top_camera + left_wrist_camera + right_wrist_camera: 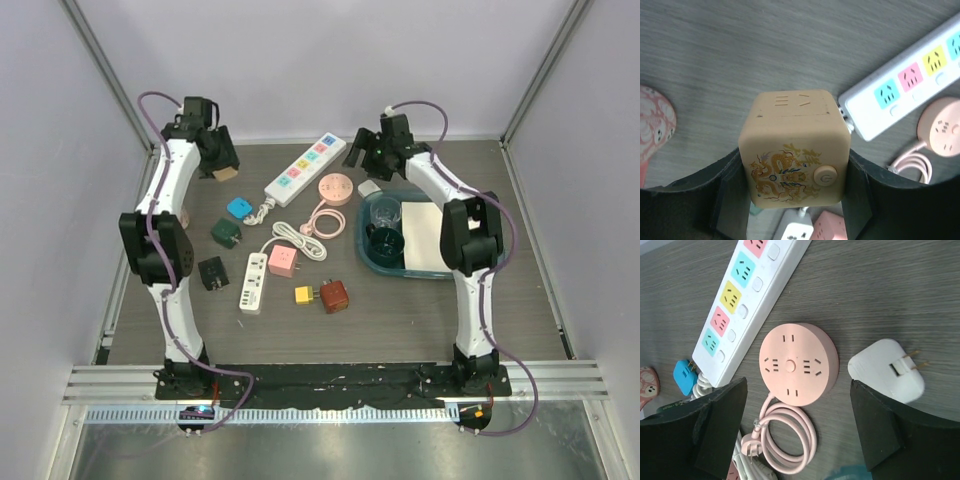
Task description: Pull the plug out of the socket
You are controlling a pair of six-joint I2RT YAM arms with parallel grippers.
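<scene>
Left claw (pixel 794 165) is pinching a tan cube adapter (pixel 790 120). Right claw (pixel 797 385) hangs spread wide over the pink round socket (pixel 798 363), and the white plug (pixel 887 371) lies loose just beside it, prongs bare. Pull looks done to me, so next I'd just lift clear.

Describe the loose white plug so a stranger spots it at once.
Find the long white power strip with coloured outlets at the table's far side. Beside it lies a round pink socket, and the white plug lies next to that, apart. Only it is a rounded white block with bare prongs.
</scene>
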